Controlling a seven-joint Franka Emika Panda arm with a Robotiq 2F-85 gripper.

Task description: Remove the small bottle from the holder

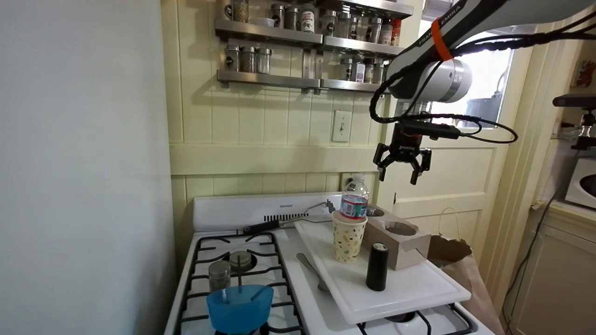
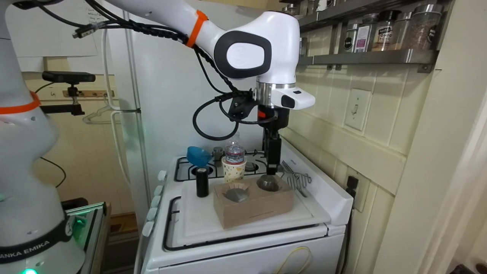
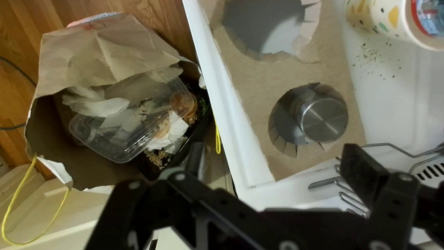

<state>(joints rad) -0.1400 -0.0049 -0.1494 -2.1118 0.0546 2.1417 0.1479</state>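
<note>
The small bottle (image 1: pixel 355 204), with a metal lid, stands upright in the holder (image 1: pixel 348 242), a cardboard box with two holes. Both also show in an exterior view, the small bottle (image 2: pixel 234 152) and the holder (image 2: pixel 233 173). In the wrist view a cream cup with coloured flecks and part of the clear labelled bottle (image 3: pixel 430 15) in it are cut off at the upper right. The small bottle's lower part is hidden in the holder. My gripper (image 1: pixel 398 177) is open and empty, fingers pointing down. It hangs apart from the bottle, above the cardboard box's end by the wall (image 2: pixel 272 170).
The cardboard box (image 2: pixel 251 209) with two holes, the holder, stands beside the cup; the small metal-lidded bottle (image 3: pixel 324 119) sits in one hole. A black cylinder (image 1: pixel 377 267) stands on the white board (image 1: pixel 405 300). A blue container (image 1: pixel 240 309), wire utensil (image 2: pixel 298 179) and paper bag (image 3: pixel 104 55) are nearby.
</note>
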